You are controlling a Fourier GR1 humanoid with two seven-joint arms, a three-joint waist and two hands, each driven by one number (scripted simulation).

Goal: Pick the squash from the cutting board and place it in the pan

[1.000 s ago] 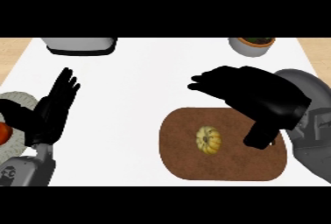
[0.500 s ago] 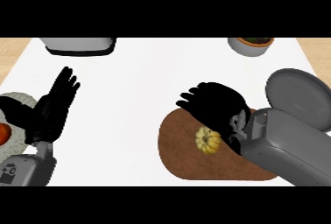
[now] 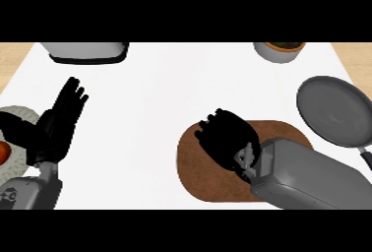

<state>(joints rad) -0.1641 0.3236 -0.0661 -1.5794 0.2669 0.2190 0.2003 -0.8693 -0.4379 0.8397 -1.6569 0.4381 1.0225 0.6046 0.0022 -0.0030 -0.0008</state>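
The black right hand (image 3: 227,140) hangs low over the brown, round-cornered wooden cutting board (image 3: 195,173), its grey forearm (image 3: 309,178) coming in from the lower right and covering much of the board's right half. It sits there, I judge, because the squash lies beneath it: no squash shows anywhere on the bare parts of the board or elsewhere on the white surface (image 3: 160,93), so the hand most likely hides it, and the step in hand would be the grasp. Whether this hand is spread above the squash or already closed round it cannot be told, since it reads as one dark mass from above. The black left hand (image 3: 59,125) rests near the left edge with its fingers straight and pointing up the view, holding nothing and kept well apart from the work. The round grey metal pan (image 3: 335,115) lies just beside the board's upper right corner, its handle running toward the lower right, and nothing is in it, so the placing is not yet done; being so near, it should call for only a short carry. At the top right stands a small grey pot (image 3: 282,50) with something brown inside. At the top left is a grey boxy container (image 3: 85,51), contents unseen. A pale round plate (image 3: 22,112) at the left edge holds something red (image 3: 4,152), partly cut off.
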